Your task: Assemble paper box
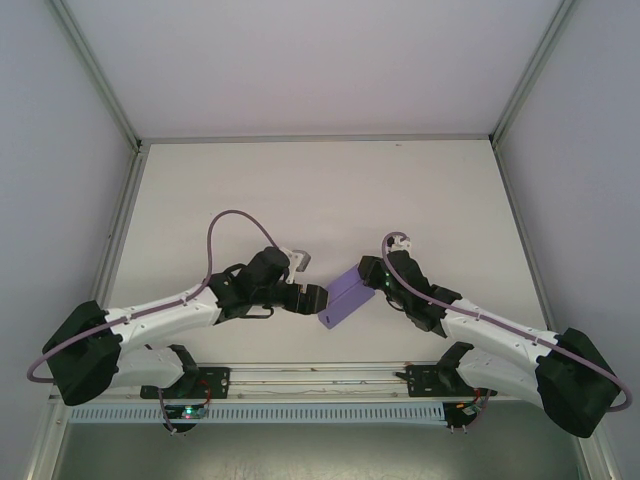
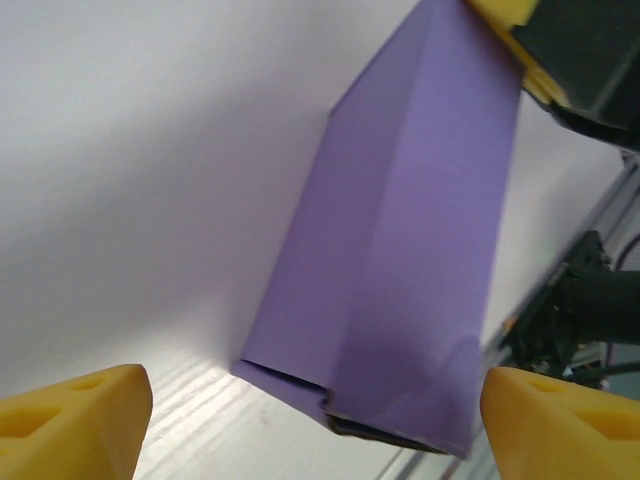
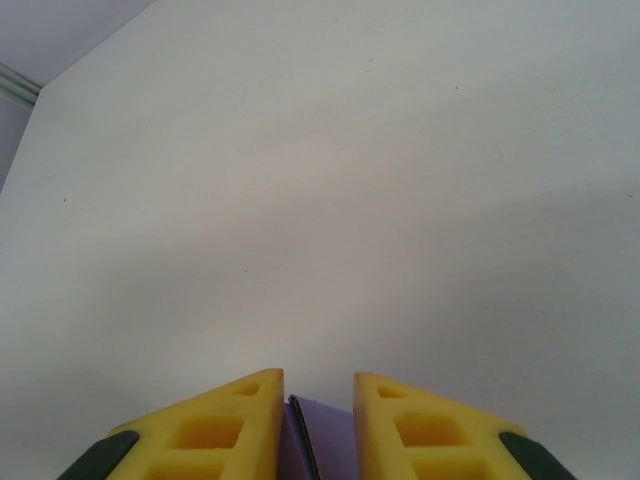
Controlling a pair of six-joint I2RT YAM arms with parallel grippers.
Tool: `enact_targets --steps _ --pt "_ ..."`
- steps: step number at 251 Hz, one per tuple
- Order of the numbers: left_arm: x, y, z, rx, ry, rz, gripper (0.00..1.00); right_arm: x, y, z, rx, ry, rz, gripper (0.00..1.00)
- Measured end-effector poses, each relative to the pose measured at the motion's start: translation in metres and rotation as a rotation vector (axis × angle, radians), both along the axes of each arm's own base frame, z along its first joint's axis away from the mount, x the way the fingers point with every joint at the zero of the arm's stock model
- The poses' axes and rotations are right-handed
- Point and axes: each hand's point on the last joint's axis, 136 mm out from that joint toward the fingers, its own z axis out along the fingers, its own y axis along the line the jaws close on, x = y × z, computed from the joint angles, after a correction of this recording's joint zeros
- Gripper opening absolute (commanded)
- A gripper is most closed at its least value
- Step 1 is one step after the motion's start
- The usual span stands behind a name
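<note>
The paper box [image 1: 343, 296] is a lavender card folded into a long flat sleeve, slanting across the table's near middle. My right gripper [image 1: 371, 277] is shut on its far end; in the right wrist view the card [image 3: 325, 445] sits pinched between the yellow fingertips [image 3: 318, 385]. My left gripper [image 1: 318, 299] stands open at the box's near end. Seen from the left wrist, the box [image 2: 400, 250] reaches down between my spread left gripper [image 2: 320, 430], neither finger touching it, and its lower end gapes slightly. A yellow right fingertip [image 2: 505, 15] grips the top.
The white table [image 1: 320, 190] stretches beyond the arms to a back wall, with metal frame posts along both sides. A rail with cabling [image 1: 320, 378] runs along the near edge between the arm bases.
</note>
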Motion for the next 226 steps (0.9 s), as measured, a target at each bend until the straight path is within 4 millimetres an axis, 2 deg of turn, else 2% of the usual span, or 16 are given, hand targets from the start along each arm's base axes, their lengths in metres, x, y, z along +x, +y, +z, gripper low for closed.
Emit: enact_targets --steps 29,81,111,147,226 --pt "-0.002 0.0 0.001 -0.004 0.002 -0.009 0.79 0.0 0.0 0.0 0.003 0.0 -0.001 0.23" --pt "-0.002 0.002 -0.005 0.019 0.02 0.003 0.64 0.0 0.0 0.0 0.007 -0.003 -0.002 0.24" --pt "-0.005 -0.003 -0.006 -0.002 0.042 -0.016 0.57 -0.001 0.0 0.0 0.01 -0.004 -0.002 0.23" --pt "-0.01 -0.01 -0.006 -0.046 0.058 -0.049 0.3 -0.003 -0.002 -0.002 0.016 -0.006 -0.001 0.23" --pt "-0.015 -0.015 -0.012 -0.031 0.028 -0.082 0.23 -0.005 -0.005 -0.002 0.043 -0.019 -0.012 0.21"
